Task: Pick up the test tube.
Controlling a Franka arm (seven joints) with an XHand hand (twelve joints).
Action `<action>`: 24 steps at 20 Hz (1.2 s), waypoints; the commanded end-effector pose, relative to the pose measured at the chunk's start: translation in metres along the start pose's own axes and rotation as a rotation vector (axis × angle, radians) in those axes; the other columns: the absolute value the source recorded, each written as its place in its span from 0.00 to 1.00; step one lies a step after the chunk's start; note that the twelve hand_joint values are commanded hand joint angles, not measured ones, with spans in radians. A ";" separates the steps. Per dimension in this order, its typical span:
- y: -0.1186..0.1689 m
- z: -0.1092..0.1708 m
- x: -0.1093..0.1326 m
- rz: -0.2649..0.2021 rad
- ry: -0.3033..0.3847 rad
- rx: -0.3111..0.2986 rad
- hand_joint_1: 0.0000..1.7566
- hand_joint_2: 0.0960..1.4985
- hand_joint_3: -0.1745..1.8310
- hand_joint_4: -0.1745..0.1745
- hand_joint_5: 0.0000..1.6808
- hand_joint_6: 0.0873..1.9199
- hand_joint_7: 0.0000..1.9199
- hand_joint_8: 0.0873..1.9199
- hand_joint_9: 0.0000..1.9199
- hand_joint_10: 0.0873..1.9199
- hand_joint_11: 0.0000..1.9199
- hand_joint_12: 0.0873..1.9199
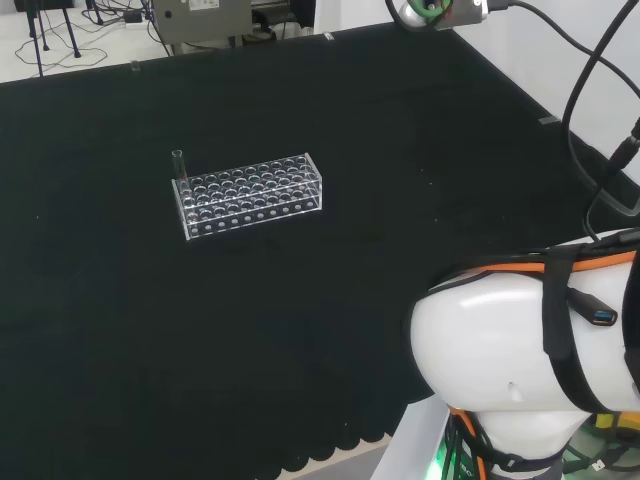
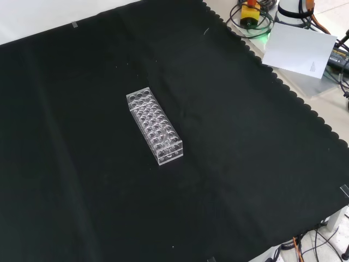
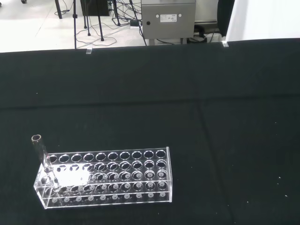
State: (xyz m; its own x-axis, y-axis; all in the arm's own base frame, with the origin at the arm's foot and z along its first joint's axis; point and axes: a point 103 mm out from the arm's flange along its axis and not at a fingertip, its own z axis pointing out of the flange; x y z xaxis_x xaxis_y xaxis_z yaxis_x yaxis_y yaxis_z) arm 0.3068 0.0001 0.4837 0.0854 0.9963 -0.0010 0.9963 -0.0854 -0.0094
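- nearest the head-view camera is the arm's own big white link (image 1: pixel 500 350), well apart from the rack and lower right of it in that view.
- the clear plastic rack (image 3: pixel 105 177) stands alone on the black cloth of the tabletop (image 1: pixel 300 330); it has rows of round holes, nearly all of them empty.
- the test tube (image 3: pixel 43 159) stands in the middle hole at one end of the rack, leaning slightly, its open mouth sticking up above the rack's top plate. in the head view it is at the rack's left end (image 1: pixel 180 165); in the front view the rack (image 2: pixel 155 127) lies slantwise, and i cannot make the tube out there.
- the robot hand: i cannot tell how its fingers stand or whether it holds anything.
- handling, as a judgement: the tube looks like thin clear glass or plastic, so light, stiff, smooth and likely slippery, and breakable if squeezed or knocked sideways against the hole.
- best hold: pinch the bare upper part above the rack, just below the rim, and lift straight along the tube's own lean so the light rack is not dragged up with it.
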 end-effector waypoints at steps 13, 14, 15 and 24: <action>0.033 0.002 0.017 -0.086 -0.012 0.034 0.39 0.46 0.37 0.30 0.09 0.06 0.03 0.44 0.03 0.49 0.00 0.74; 0.038 0.003 0.020 -0.099 -0.016 0.043 0.39 0.46 0.37 0.30 0.09 0.06 0.03 0.44 0.03 0.49 0.00 0.74; 0.044 0.006 0.025 -0.113 -0.019 0.054 0.39 0.46 0.37 0.30 0.09 0.06 0.03 0.44 0.03 0.49 0.00 0.74; 0.092 0.026 0.061 -0.216 -0.045 0.133 0.39 0.46 0.37 0.30 0.09 0.05 0.03 0.44 0.03 0.49 0.00 0.74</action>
State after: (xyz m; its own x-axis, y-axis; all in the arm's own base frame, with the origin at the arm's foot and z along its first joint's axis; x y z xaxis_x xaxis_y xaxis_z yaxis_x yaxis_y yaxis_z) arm 0.3472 0.0192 0.4881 -0.0117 0.9998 -0.0177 0.9992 0.0110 -0.0375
